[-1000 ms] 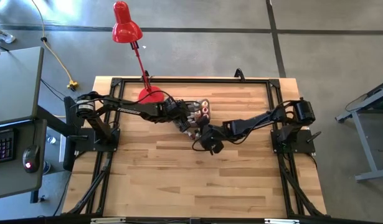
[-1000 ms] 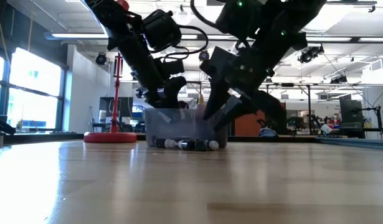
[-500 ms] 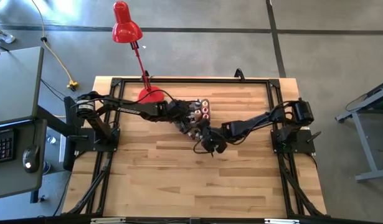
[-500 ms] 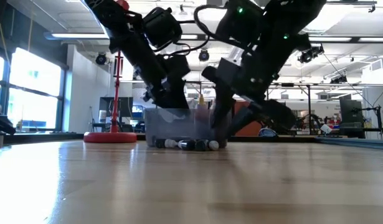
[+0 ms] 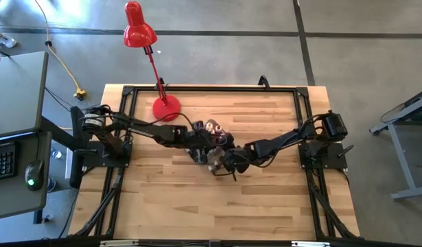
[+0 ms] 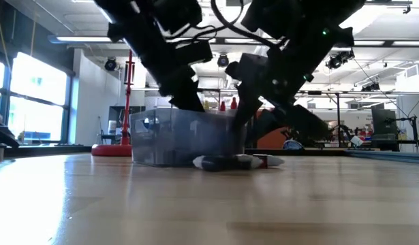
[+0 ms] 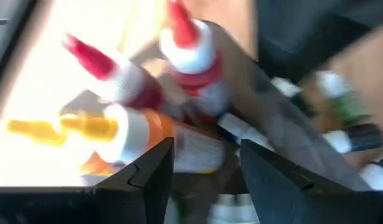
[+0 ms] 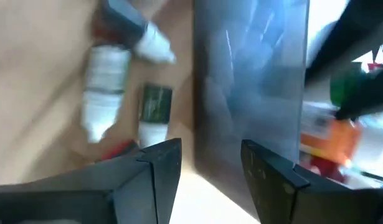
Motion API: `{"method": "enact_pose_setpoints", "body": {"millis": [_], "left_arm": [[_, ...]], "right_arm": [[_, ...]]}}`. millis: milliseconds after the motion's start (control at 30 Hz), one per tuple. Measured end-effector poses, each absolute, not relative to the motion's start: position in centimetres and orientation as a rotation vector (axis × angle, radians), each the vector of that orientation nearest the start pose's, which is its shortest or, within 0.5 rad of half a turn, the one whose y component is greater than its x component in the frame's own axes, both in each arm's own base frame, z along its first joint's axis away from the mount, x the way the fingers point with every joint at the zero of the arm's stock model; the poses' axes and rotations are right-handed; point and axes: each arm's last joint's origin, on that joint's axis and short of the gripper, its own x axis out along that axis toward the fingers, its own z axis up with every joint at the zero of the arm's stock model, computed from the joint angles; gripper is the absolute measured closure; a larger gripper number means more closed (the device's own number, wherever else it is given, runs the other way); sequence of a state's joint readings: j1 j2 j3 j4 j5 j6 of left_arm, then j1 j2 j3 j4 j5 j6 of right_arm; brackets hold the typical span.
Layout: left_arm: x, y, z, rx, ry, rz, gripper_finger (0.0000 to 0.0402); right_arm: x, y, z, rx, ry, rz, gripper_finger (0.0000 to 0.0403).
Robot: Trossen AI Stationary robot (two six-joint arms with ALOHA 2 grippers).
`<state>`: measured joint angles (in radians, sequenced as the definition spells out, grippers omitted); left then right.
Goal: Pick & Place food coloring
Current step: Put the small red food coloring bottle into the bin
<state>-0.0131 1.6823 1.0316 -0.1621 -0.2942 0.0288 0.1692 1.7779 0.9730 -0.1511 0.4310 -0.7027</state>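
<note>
Grey translucent plastic bin (image 6: 185,139) at frame centre, left gripper (image 7: 203,168) parted over red-capped squeeze bottles (image 7: 191,59), right gripper (image 8: 210,165) parted astride the bin's wall, small white-capped bottles (image 6: 240,162) on the wooden table (image 5: 265,199).

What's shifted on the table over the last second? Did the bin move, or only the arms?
The grey translucent plastic bin moved: it slid toward the table's front, with both arms travelling along. The left gripper reaches over the bin's rim; the right gripper is at its outer wall. Both show open fingers. Small food coloring bottles lie on the table beside the bin. The lamp stayed put.
</note>
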Motion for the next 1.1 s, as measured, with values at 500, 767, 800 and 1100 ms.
{"method": "enact_pose_setpoints", "body": {"millis": [500, 767, 800, 1100], "left_arm": [[36.0, -6.6, 27.7, 0.168, 0.775, 0.094, 0.0222], [36.4, -10.0, 24.5, 0.122, 0.837, 0.055, 0.0222], [36.4, -10.3, 24.3, 0.122, 0.844, 0.061, 0.0222], [37.3, -11.3, 21.1, 0.095, 0.89, 0.143, 0.0222]], "right_arm": [[34.6, 5.5, 15.8, -0.872, 0.859, 0.001, 0.0242], [32.1, 7.8, 14.5, -0.686, 1.038, -0.099, 0.0242], [32.0, 8.0, 14.5, -0.644, 1.036, -0.122, 0.0242], [32.5, 6.7, 14.6, -0.057, 0.909, -0.468, 0.0242]]}}
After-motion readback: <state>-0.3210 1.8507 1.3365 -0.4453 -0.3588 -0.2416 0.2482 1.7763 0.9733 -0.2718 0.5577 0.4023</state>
